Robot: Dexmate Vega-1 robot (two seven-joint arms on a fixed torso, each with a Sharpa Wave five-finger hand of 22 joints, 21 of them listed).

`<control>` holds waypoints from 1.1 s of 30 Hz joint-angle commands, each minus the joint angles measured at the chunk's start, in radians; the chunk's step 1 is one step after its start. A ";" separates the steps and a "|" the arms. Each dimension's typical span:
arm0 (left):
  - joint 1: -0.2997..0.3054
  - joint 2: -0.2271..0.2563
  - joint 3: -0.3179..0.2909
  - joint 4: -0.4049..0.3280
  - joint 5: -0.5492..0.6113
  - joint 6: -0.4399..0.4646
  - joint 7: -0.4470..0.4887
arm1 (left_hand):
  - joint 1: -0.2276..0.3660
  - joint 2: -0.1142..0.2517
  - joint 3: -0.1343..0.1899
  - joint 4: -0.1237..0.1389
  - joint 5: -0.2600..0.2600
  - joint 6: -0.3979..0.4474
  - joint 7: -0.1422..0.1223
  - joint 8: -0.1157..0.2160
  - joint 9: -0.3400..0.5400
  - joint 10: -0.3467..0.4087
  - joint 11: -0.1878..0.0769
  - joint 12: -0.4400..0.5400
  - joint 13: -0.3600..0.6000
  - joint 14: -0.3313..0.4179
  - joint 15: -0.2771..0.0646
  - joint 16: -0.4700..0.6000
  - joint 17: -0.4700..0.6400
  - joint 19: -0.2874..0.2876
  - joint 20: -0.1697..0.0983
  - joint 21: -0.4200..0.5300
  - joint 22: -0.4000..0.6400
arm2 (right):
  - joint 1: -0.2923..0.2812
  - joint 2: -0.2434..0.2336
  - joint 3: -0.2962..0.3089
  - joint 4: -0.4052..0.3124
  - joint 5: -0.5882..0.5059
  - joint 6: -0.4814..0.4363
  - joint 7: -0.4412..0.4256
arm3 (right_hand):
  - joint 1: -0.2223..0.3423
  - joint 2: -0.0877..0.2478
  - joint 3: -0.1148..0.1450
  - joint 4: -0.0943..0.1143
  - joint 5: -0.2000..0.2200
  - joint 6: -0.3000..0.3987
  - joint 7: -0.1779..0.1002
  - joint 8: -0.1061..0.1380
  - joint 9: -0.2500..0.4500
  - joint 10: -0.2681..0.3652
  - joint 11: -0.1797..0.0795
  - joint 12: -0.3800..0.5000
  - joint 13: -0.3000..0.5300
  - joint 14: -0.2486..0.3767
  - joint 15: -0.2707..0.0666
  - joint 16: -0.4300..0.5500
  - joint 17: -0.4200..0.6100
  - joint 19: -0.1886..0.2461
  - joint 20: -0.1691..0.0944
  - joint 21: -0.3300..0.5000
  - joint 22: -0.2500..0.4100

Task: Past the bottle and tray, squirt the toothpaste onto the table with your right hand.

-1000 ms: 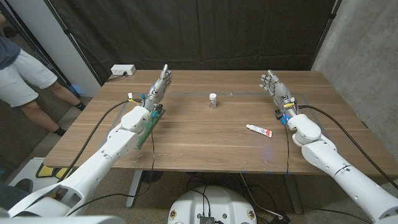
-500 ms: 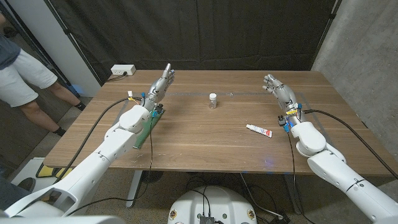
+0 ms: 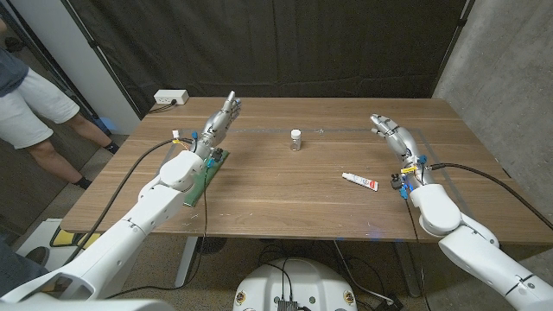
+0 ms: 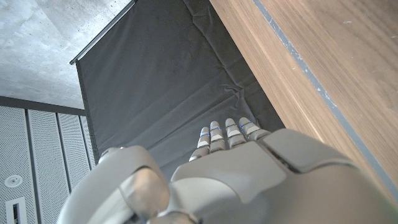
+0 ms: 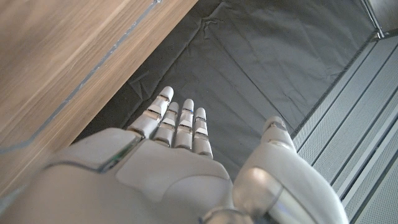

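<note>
Two hands hold nothing, fingers extended: right hand [image 3: 391, 134] and left hand [image 3: 221, 118] are raised over the table [image 3: 276, 203]. The toothpaste [image 3: 359, 181] lies near the right arm. The bottle [image 3: 296, 140] stands farther back, mid-table.

From my head camera the print on the small white toothpaste tube with the red end [image 3: 359, 180] is too tiny to read. Same with the little clear bottle with a white cap [image 3: 296, 139], can't tell what's inside. The person in white shorts [image 3: 30, 104] is cut off by the frame edge.
</note>
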 commanded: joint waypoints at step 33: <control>0.048 0.056 -0.025 -0.078 0.028 -0.033 0.006 | 0.028 0.020 0.005 -0.011 -0.005 0.035 0.000 0.003 0.002 0.029 -0.001 -0.001 0.003 0.024 -0.005 -0.004 0.003 0.001 0.007 -0.005 0.001 | -0.257 -0.129 0.011 -0.433 -0.510 -0.746 -0.189 | 0.225 -0.019 0.066 -0.020 0.006 0.088 -0.097 0.011 0.008 0.098 -0.113 0.014 0.003 0.060 -0.020 -0.001 0.000 0.027 0.027 -0.028 0.003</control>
